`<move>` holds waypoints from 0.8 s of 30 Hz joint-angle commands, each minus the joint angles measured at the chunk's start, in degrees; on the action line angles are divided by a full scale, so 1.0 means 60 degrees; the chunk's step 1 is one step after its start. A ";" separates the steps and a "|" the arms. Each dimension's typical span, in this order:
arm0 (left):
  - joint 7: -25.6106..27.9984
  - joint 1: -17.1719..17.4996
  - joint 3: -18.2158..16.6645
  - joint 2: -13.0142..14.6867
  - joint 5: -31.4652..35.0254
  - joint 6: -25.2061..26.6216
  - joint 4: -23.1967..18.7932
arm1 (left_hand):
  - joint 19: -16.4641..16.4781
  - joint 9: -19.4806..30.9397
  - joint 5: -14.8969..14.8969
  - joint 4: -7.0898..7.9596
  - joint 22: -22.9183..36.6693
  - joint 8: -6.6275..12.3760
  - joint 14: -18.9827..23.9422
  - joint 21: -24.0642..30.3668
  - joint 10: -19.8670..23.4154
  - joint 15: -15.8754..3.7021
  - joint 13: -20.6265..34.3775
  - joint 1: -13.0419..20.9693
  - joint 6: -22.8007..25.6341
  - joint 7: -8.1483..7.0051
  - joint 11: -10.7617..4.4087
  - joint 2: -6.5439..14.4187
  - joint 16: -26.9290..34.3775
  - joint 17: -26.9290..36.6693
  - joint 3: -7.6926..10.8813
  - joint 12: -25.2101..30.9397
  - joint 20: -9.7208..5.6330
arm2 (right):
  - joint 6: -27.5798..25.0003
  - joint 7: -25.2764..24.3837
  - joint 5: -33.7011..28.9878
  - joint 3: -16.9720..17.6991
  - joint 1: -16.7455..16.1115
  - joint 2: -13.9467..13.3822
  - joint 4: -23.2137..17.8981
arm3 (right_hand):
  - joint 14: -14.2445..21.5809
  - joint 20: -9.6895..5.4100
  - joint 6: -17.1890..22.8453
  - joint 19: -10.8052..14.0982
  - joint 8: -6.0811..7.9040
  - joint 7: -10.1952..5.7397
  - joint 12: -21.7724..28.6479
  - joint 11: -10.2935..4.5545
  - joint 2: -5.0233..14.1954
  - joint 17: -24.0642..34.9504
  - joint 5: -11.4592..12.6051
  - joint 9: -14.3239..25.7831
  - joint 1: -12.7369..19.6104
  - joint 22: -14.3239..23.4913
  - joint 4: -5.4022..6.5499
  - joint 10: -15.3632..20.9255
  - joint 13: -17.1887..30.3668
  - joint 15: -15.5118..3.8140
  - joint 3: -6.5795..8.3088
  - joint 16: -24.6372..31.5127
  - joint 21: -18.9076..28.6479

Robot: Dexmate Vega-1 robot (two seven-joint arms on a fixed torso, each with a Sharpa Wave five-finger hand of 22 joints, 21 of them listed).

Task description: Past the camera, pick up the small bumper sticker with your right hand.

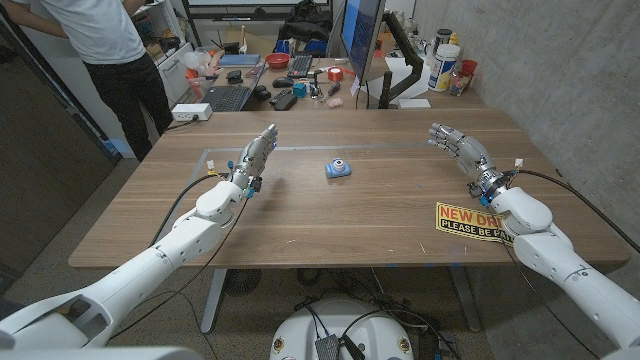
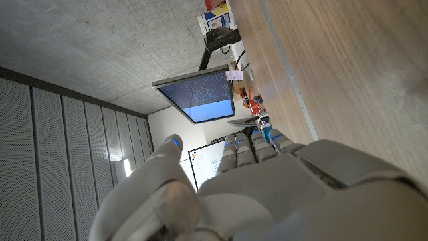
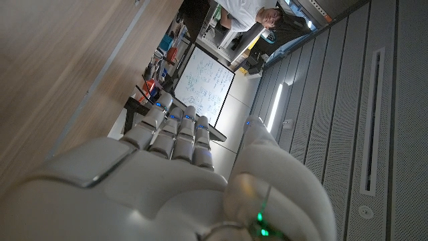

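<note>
**Both hands empty, sticker partly covered**

Fingers (image 1: 447, 135) of the right hand (image 1: 462, 150) are seen extended, nothing held; likewise the left hand (image 1: 255, 158). The bumper sticker (image 1: 468, 219), reading "NEW DR… PLEASE BE P…", is partly hidden under the right forearm, away from the blue camera (image 1: 338, 168). In both wrist views straight, empty fingers are shown

The yellow bumper sticker (image 1: 472, 221) reads "NEW DR" in red over "PLEASE BE PA", partly hidden.

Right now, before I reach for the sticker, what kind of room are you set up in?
Most likely a robotics lab or workshop: a cluttered workbench with a laptop behind the wooden table, a large monitor, and a written-on whiteboard against concrete walls.
</note>
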 commanded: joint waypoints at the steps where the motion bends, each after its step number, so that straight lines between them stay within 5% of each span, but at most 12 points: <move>1: 0.0317 0.0000 0.0141 0.0200 0.0021 0.0105 -0.0299 | -0.0034 0.0025 0.0024 -0.0044 0.0054 0.0040 -0.0094 -0.0028 0.0017 -0.0035 0.0017 0.0073 0.0030 -0.0026 -0.0010 0.0060 0.0030 0.0054 0.0046 0.0051 -0.0238 | -0.0158 0.0140 -0.0001 0.0188 -0.0102 -0.0429 -0.0177 | 0.0105 -0.0159 0.0028 0.0088 0.0056 -0.0078 0.0056 -0.0065 -0.0052 0.0031 -0.0025 0.0029 -0.0005 0.0024 -0.0048 0.0056 0.0019 -0.0032 0.0001 0.0065 -0.0046; 13: 0.0577 -0.0011 0.0307 0.0432 -0.0029 0.0250 -0.0584 | -0.0025 0.0026 0.0022 -0.0049 0.0055 0.0035 -0.0097 -0.0070 0.0019 -0.0047 0.0017 0.0073 0.0019 -0.0029 0.0000 0.0066 0.0028 0.0053 0.0040 0.0051 -0.0230 | -0.0128 -0.0042 -0.0394 0.0281 -0.0333 -0.0844 -0.0414 | 0.0187 -0.0171 0.0023 0.0127 0.0047 -0.0166 0.0059 -0.0124 -0.0032 0.0031 -0.0020 0.0033 0.0021 0.0023 -0.0070 0.0108 0.0020 -0.0101 0.0028 0.0067 -0.0096; 24: 0.0835 -0.0088 0.0503 0.0644 -0.0037 0.0460 -0.0818 | -0.0006 0.0026 0.0019 -0.0055 0.0057 0.0034 -0.0098 -0.0120 0.0013 -0.0048 0.0017 0.0071 0.0017 -0.0027 -0.0030 0.0072 0.0027 0.0053 0.0033 0.0049 -0.0228 | 0.0034 -0.0260 -0.0446 0.0462 -0.0570 -0.1007 -0.0418 | 0.0280 -0.0202 -0.0158 0.0250 -0.0007 -0.0535 0.0069 -0.0172 -0.0015 0.0015 -0.0004 0.0047 0.0160 0.0022 -0.0166 0.0211 0.0023 -0.0122 0.0104 0.0042 -0.0163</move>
